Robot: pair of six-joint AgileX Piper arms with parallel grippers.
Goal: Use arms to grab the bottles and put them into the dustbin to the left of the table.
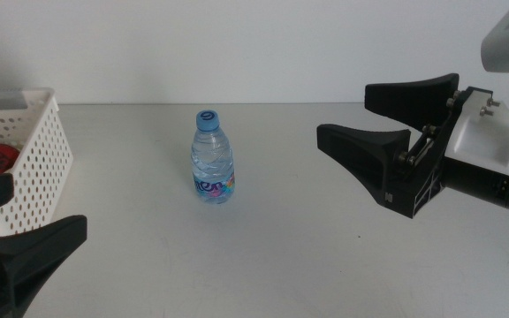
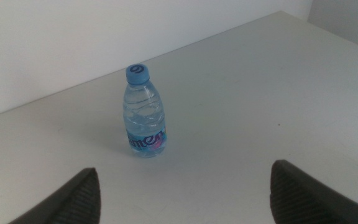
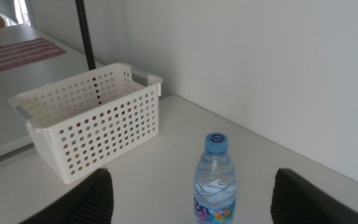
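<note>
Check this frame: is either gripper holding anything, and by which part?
Nothing is held. The left gripper and right gripper are both open, clear of the upright water bottle.

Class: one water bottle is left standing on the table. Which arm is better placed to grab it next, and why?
Probably the right: the right gripper hangs open, raised beside the water bottle. The left gripper waits, open, raised by the white basket.

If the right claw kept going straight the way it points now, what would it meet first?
Most likely the water bottle, standing upright between the right claw's open jaws in its wrist view. The white basket lies beyond and to one side. Depth is unclear.
</note>
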